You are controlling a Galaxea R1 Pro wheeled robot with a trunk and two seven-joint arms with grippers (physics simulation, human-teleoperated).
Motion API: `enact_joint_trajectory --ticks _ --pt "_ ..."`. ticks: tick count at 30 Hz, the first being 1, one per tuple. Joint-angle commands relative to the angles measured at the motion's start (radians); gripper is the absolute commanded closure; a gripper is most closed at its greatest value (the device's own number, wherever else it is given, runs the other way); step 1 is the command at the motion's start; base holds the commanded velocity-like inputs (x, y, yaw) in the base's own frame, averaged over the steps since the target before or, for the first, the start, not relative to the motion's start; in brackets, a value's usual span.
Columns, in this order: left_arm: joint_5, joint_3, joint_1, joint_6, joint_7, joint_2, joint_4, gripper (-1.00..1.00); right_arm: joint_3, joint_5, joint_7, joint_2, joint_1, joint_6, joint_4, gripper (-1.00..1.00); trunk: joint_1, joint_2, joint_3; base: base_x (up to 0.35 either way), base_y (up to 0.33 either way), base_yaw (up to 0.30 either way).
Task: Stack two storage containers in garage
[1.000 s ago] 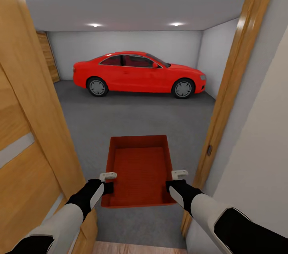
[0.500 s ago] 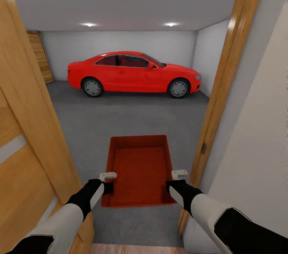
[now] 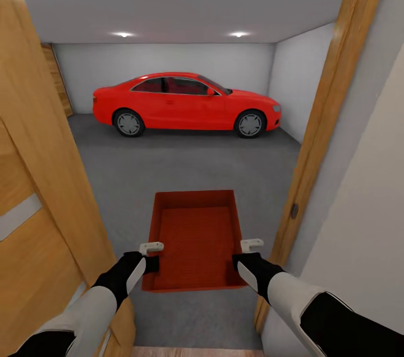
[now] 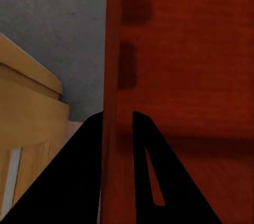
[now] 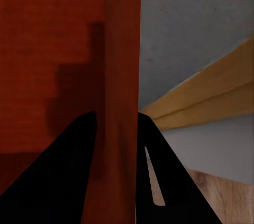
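Observation:
An orange-red storage container (image 3: 195, 236) hangs level in front of me in the doorway, open top up and empty. My left gripper (image 3: 151, 259) is shut on its left wall (image 4: 111, 102), one black finger (image 4: 79, 182) on each side of the rim. On the opposite wall (image 5: 123, 76) my right gripper (image 3: 241, 259) is shut the same way. Beyond the doorway lies the garage with its dark grey concrete floor (image 3: 185, 169), which also passes under the container. The second storage container is out of view.
A wooden door (image 3: 39, 205) stands open close on my left, and the wooden door frame (image 3: 325, 115) with a beige wall is close on my right. A red car (image 3: 185, 101) is parked across the far end of the garage. A wood-plank strip (image 3: 191, 351) edges the threshold.
The view has shifted slightly while the container and both grippers keep the same place in it. The door frames and car have moved a little sideways in the picture.

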Motion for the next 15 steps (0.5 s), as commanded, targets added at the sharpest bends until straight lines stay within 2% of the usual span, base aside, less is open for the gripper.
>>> enact_joint_trajectory --ticks 1,15 --pt "-0.019 -0.006 0.000 0.008 0.013 -0.011 0.001 1.00 0.011 0.025 -0.006 0.008 -0.002 0.008 -0.006 1.00 0.001 -0.002 -0.002 0.055 0.157 0.000" --pt "-0.019 -0.005 0.000 0.007 0.014 -0.011 0.000 1.00 0.011 0.024 -0.006 0.008 -0.002 0.008 -0.006 1.00 0.001 -0.002 -0.002 0.017 0.065 0.000"
